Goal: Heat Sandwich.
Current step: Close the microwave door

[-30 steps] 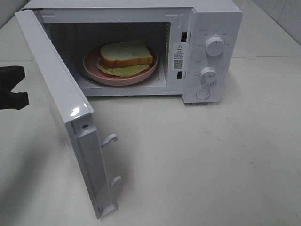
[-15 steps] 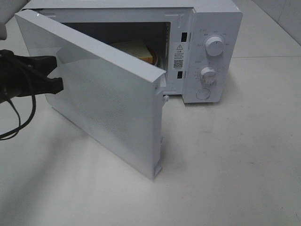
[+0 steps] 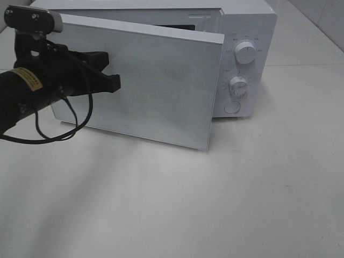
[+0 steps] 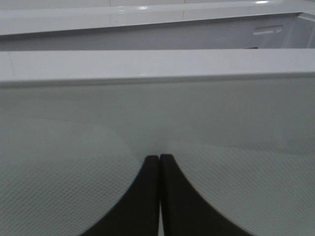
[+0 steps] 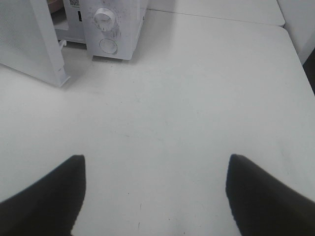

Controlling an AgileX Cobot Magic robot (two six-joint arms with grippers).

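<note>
The sandwich is hidden behind the microwave door (image 3: 156, 91), which stands only slightly ajar on the white microwave (image 3: 250, 27). My left gripper (image 3: 114, 81) is shut, and its black tips press against the door's outer face on its left half. In the left wrist view the left gripper (image 4: 159, 157) shows both fingers together against the dotted door panel (image 4: 157, 113). The right gripper (image 5: 156, 157) is open over bare table with nothing between its fingers, and it does not show in the exterior view.
Two dials (image 3: 245, 52) (image 3: 237, 85) and a round button (image 3: 231, 107) sit on the microwave's right panel. The door's free edge (image 5: 60, 73) juts out over the white table (image 3: 215, 204). A black cable (image 3: 59, 129) loops under the left arm.
The door has swung from wide open to nearly shut. The left gripper came in from the left edge and followed it rightward. The sandwich and plate, visible before, are now covered.
</note>
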